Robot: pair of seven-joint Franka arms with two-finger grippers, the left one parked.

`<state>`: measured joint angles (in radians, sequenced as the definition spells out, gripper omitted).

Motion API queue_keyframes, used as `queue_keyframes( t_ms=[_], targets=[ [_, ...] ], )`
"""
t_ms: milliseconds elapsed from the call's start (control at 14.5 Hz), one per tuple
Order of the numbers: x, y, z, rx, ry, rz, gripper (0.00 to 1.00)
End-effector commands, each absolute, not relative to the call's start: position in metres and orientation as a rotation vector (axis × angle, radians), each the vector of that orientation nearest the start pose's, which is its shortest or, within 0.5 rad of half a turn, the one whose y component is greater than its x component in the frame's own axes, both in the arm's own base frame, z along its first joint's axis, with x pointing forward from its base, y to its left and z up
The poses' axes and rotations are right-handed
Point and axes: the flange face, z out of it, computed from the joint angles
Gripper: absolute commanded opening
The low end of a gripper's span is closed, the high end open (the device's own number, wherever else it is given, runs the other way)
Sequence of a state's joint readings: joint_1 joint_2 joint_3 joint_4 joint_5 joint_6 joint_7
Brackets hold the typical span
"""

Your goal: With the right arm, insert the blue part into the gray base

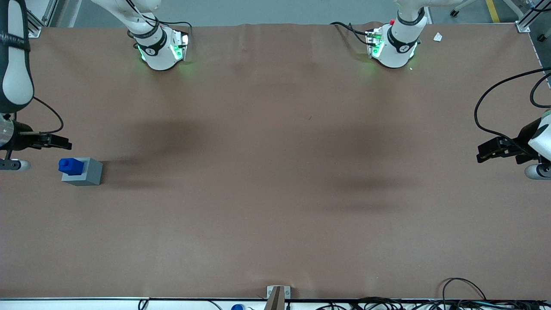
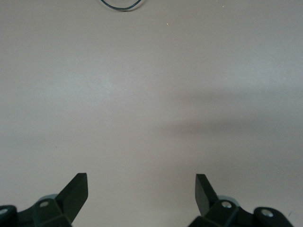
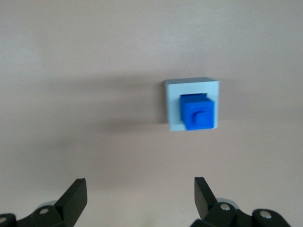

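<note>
Black fingers (image 3: 75, 194), two of them, stand spread wide apart with nothing between them; the right arm's gripper (image 3: 137, 196) hangs above bare tabletop, clear of the parts. In the front view that gripper (image 1: 58, 141) sits at the working arm's end of the table, raised over the surface and pointing sideways, just beside the block pair and a little farther from the front camera than it. One blue part (image 3: 198, 112) is counted, seated in the top of one gray base (image 3: 173, 101), its raised stub facing upward, the gray rim showing around it on three sides in the wrist view. From the front the blue part (image 1: 70, 166) stands up out of the gray base (image 1: 86, 173), which rests flat on the brown table (image 1: 275, 193) and throws a long shadow toward the table's middle. One right arm (image 1: 15, 64) is seen, white with black panels, rising from a base with green lights at the table edge farthest from the front camera. A second lit base stands toward the parked arm's end.
</note>
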<state>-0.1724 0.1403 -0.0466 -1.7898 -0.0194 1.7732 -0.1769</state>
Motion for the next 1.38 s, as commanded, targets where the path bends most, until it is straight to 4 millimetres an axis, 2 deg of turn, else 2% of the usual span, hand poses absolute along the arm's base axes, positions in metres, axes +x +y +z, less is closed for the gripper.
queue_keyframes(
  t_ms=[0, 206, 412, 619, 825, 962, 1100, 1306],
  targets=[
    [0.552, -0.106, 0.493, -3.088, 0.144, 0.208, 1.00],
    [0.538, -0.088, 0.528, -3.086, 0.125, 0.165, 1.00],
    [0.526, -0.059, 0.557, -3.093, 0.053, 0.138, 1.00],
    [0.526, -0.032, 0.587, -3.100, 0.031, 0.130, 1.00],
    [0.521, -0.003, 0.611, -3.107, 0.016, 0.100, 1.00],
    [0.519, 0.004, 0.622, -3.108, -0.008, 0.074, 1.00],
    [0.520, 0.010, 0.642, -3.109, -0.014, 0.044, 1.00],
    [0.519, 0.023, 0.644, -3.115, 0.067, 0.050, 1.00]
  ],
)
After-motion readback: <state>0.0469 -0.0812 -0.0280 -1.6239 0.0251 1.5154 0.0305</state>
